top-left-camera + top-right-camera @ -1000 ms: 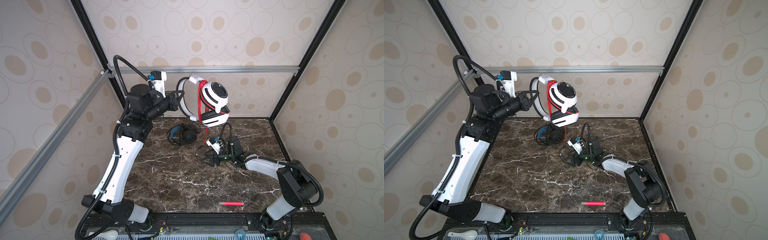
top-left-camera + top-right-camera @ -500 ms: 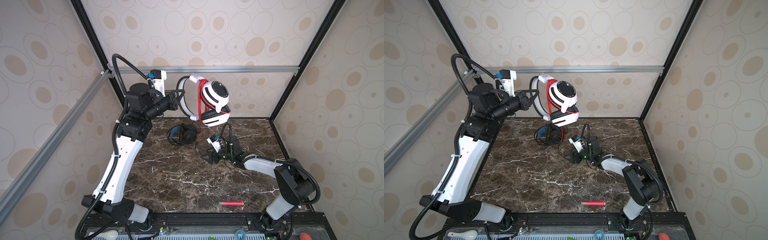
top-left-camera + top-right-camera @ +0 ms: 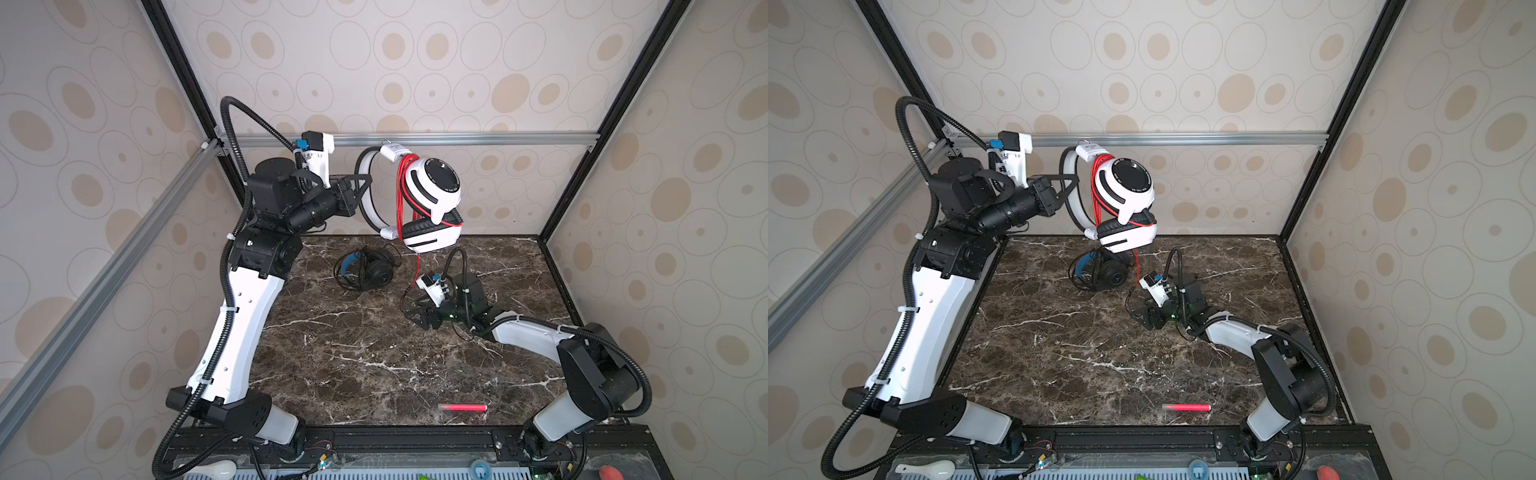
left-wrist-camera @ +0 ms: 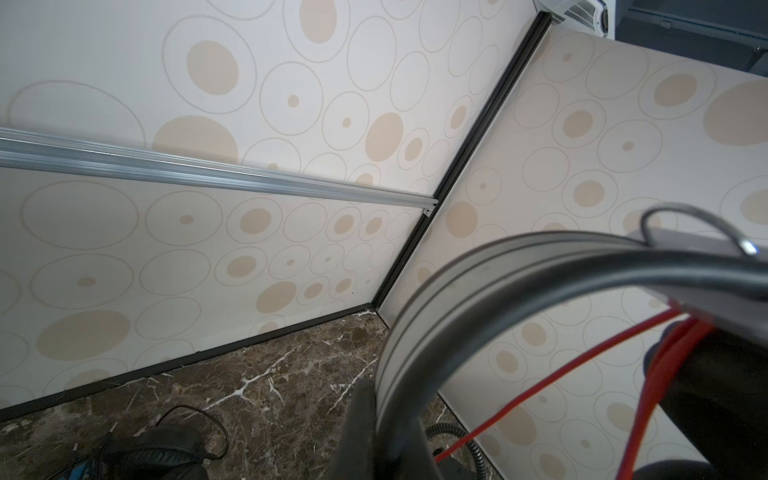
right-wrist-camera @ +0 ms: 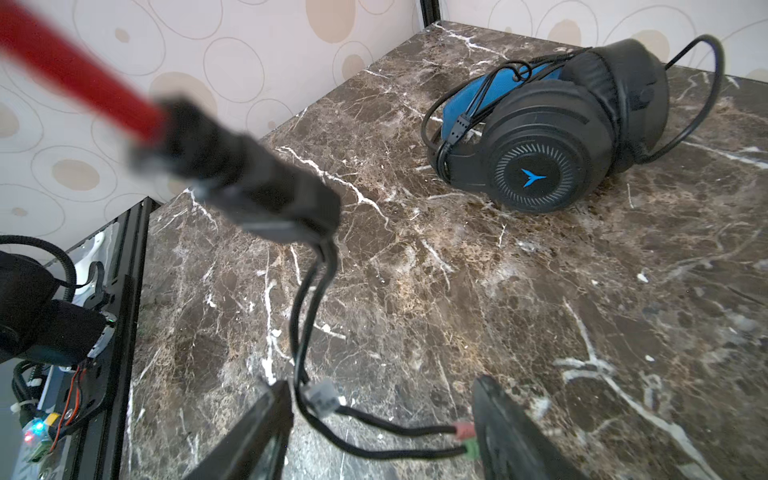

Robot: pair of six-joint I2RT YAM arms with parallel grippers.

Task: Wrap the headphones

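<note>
Edged rightward, your right gripper [image 5: 380,395] gapes around the red cable plugs [image 5: 462,431]; pinch them while your left gripper [image 3: 365,183] clamps the white headset [image 3: 432,187].

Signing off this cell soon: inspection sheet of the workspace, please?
Surface: marble tabletop, no spill seen.
Job's things: white headset held aloft by its headband; black headset lying at the table's back.
Clutter: red stick near the front edge.
End effectors: left end effector shut on that headband; right end effector open, low over the table.
Cables: red cable wound on the white headset, tail hanging to plugs between the right fingers, unclamped; black cable looped about the black headset.
Surroundings: patterned walls, aluminium rail.
</note>
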